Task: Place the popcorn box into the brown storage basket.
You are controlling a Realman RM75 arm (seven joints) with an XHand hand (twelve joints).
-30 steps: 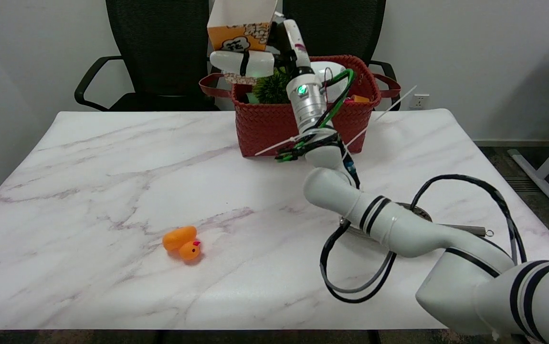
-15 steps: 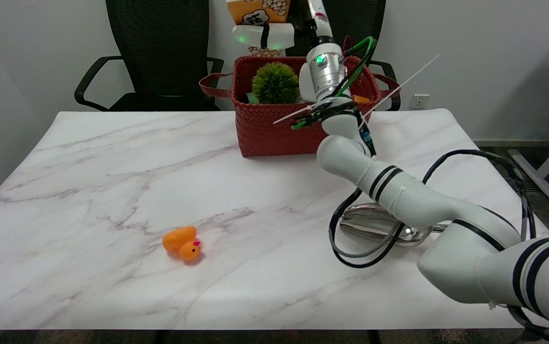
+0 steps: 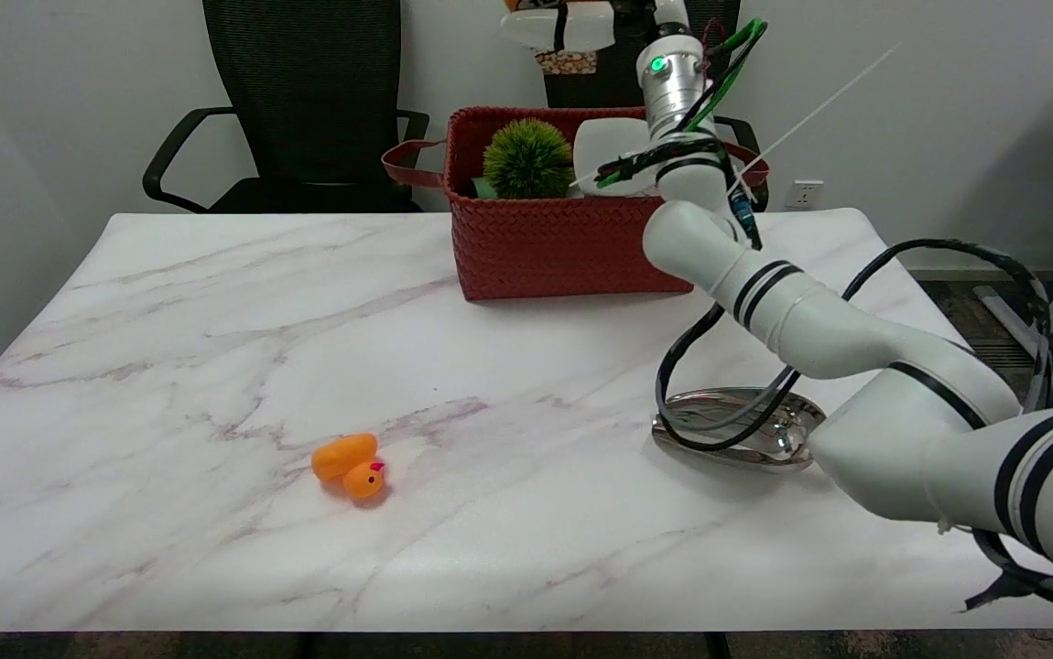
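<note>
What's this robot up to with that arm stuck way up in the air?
The robot's right hand holds a popcorn box high above the woven basket at the table's far side; most of the box is cut off by the picture's top edge. The basket already contains a green spiky ball and a white item. An orange toy duck and a shiny metal scoop lie untouched on the marble table.

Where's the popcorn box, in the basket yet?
Not in. The right hand holds the popcorn box in the air above the brown storage basket, mostly cut off by the frame's top edge.
</note>
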